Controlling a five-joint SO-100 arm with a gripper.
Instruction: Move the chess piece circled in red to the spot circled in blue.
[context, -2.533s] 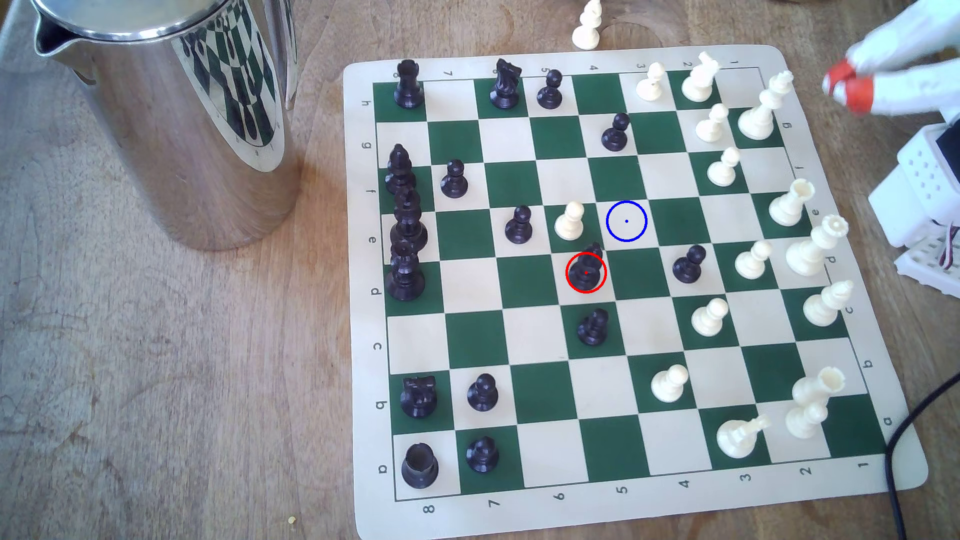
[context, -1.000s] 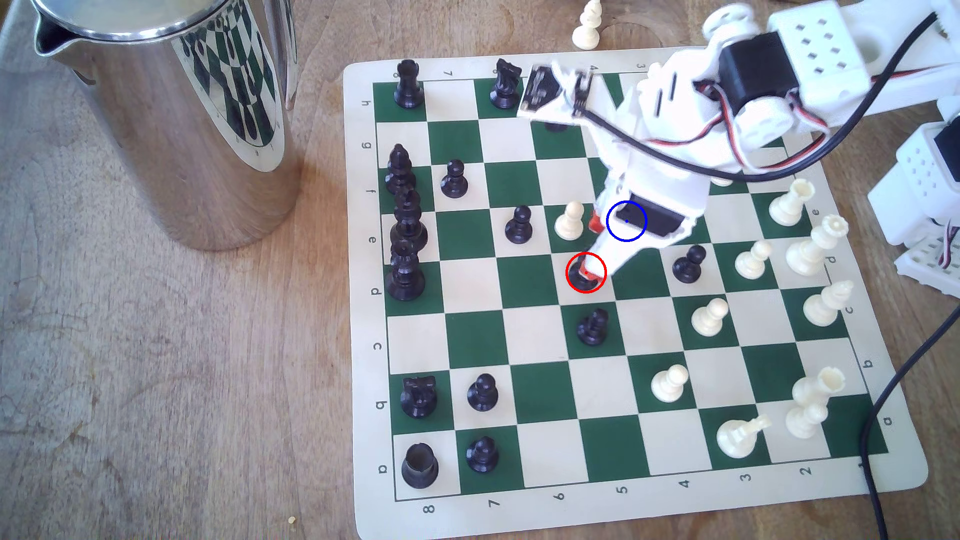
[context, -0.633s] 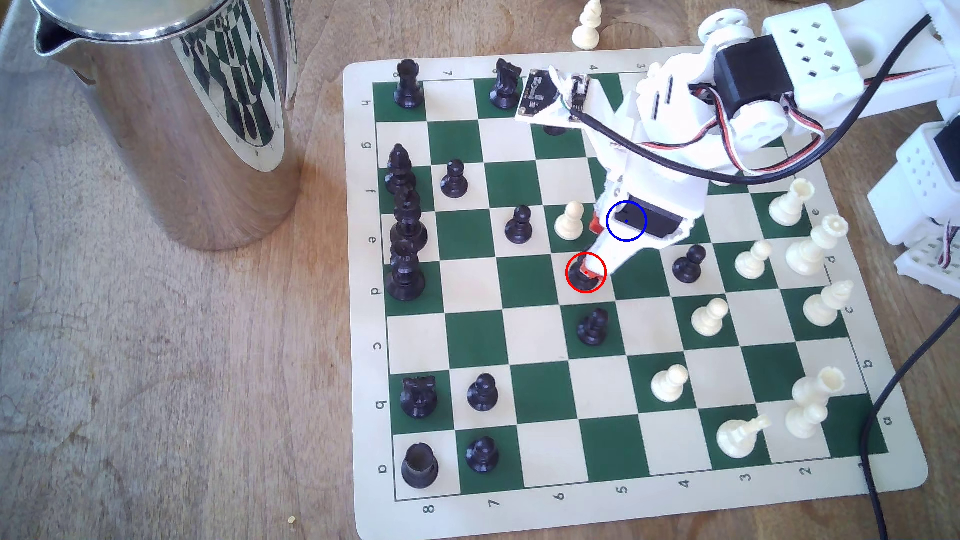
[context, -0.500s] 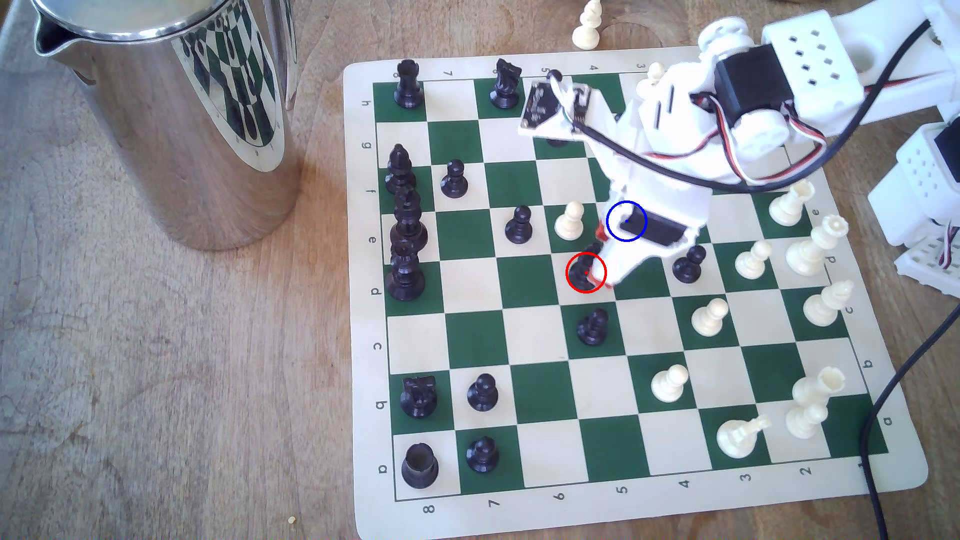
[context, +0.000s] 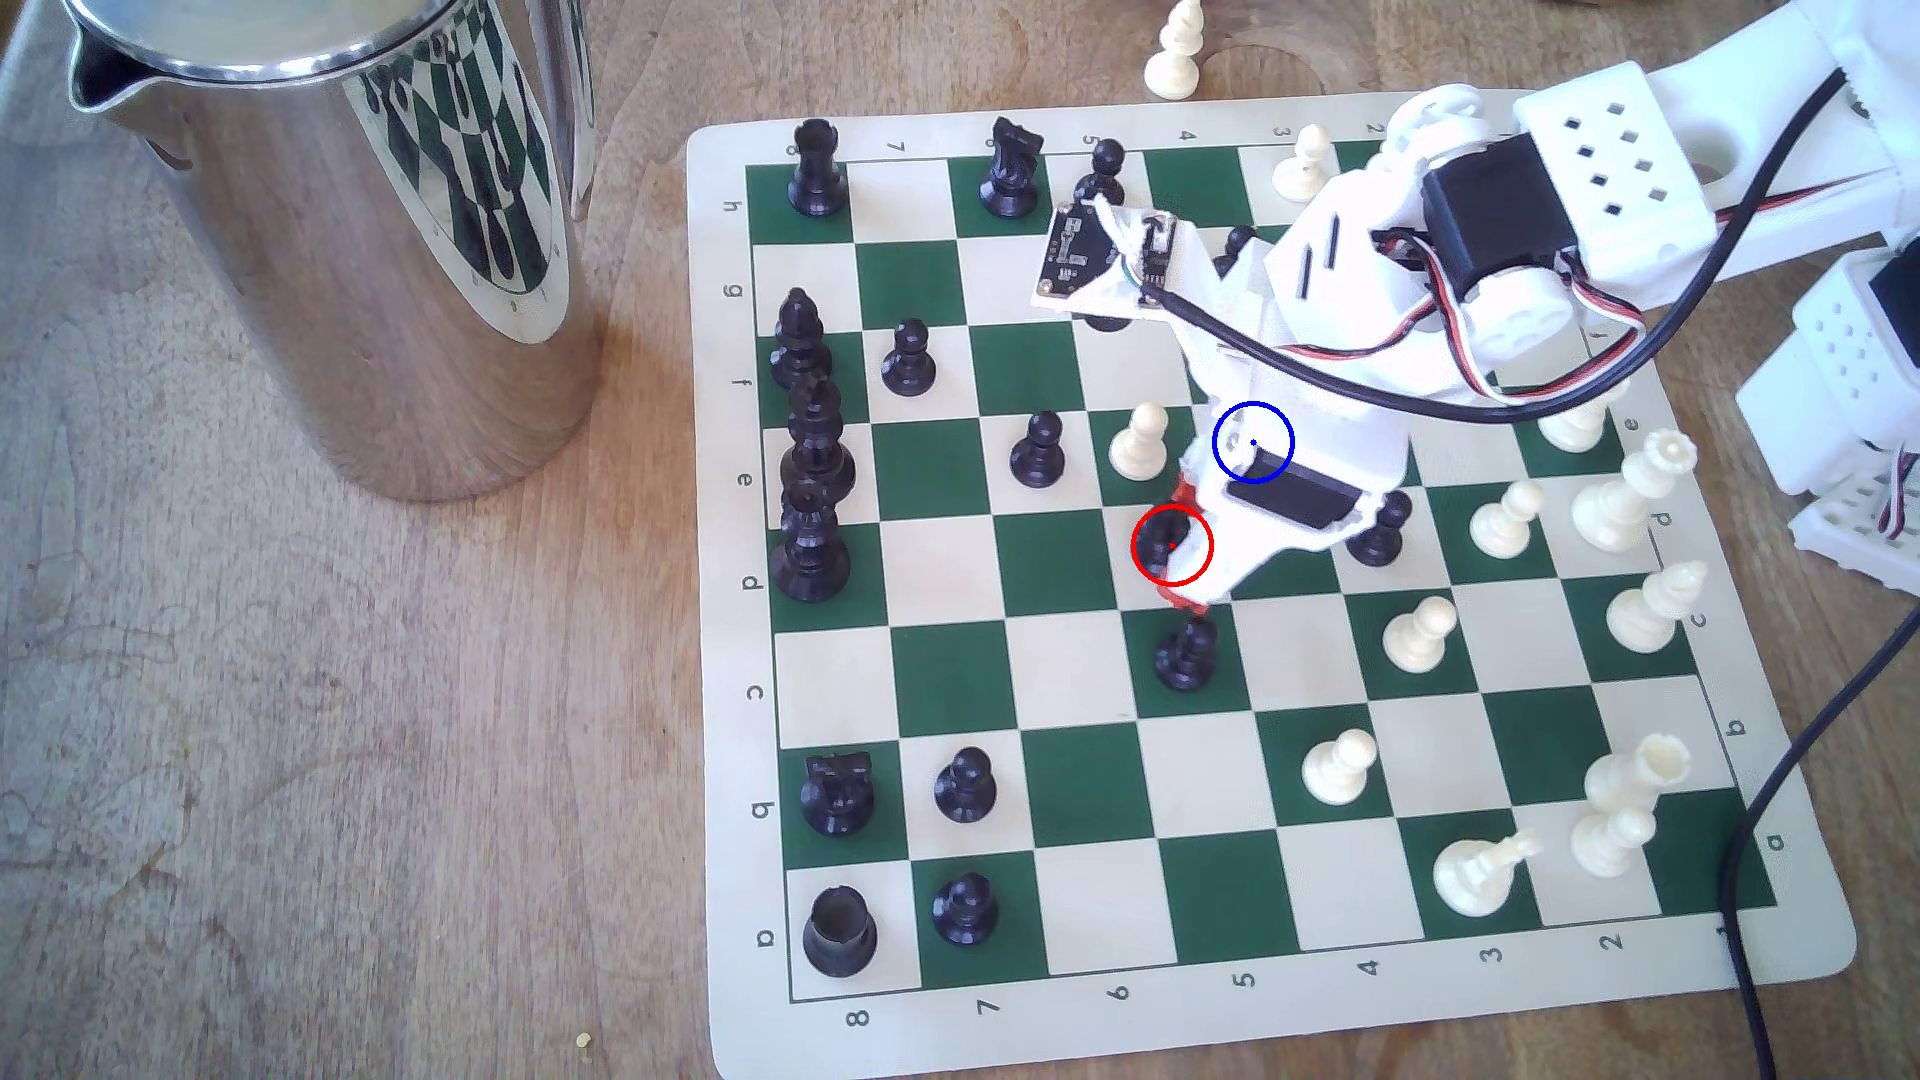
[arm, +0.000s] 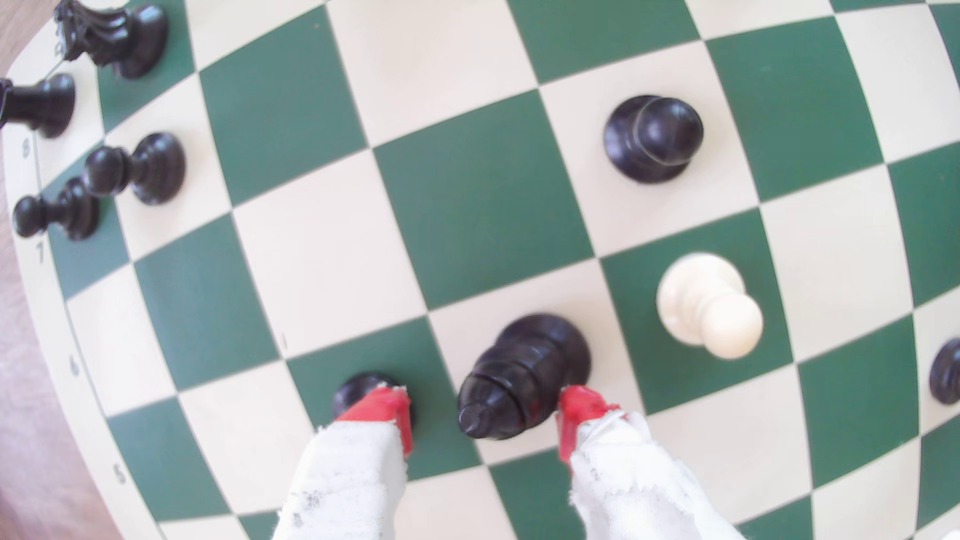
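The chess piece (context: 1155, 540), a small glossy black piece, stands on its cream square inside the red ring, partly covered by a white finger. In the wrist view the chess piece (arm: 519, 384) sits between the two red-tipped fingers of my gripper (arm: 480, 413), which is open. One fingertip (arm: 582, 407) is right against the piece's side; the other fingertip (arm: 382, 410) lies over the head of a neighbouring black pawn (context: 1184, 654). My gripper (context: 1182, 545) straddles the piece in the exterior view. The blue ring falls on the arm, which hides the spot beneath it.
A white pawn (context: 1140, 441) stands one square from the piece, and a black pawn (context: 1380, 535) stands just behind the gripper body. A tall steel jug (context: 332, 228) stands off the board (context: 1101, 997) at the exterior view's left. A black cable (context: 1766, 831) trails over the board's right corner.
The arm came in from the exterior view's right and went down over the piece. Over a few seconds its red tips spread to either side of it. The piece has not moved.
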